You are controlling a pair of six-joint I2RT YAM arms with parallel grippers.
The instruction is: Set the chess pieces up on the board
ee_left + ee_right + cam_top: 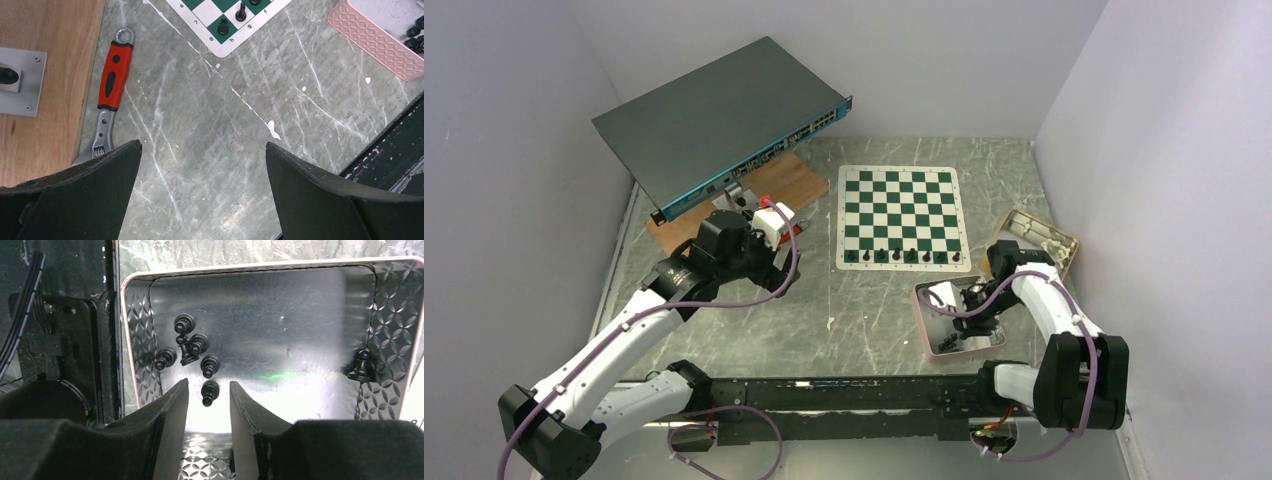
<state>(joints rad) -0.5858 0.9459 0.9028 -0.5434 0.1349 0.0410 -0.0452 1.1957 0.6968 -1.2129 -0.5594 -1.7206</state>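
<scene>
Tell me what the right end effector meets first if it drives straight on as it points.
Probably the chess piece lying just ahead of the right end effector, in line with its gap. Past it is the floor of the tray. Depth is unclear.

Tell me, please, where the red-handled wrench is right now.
In the left wrist view, the wrench lies on the grey table along the edge of the wooden board, left of the chess board.

The board (pixel 902 217) lies at the middle of the counter (pixel 864 310), with a row of chess pieces (pixel 896 256) along its near edge. A tray (pixel 922 322) sits nearer, to the right, holding more of them. A wrench (pixel 111 85) lies left of the board, beside a wooden block (pixel 45 100).
</scene>
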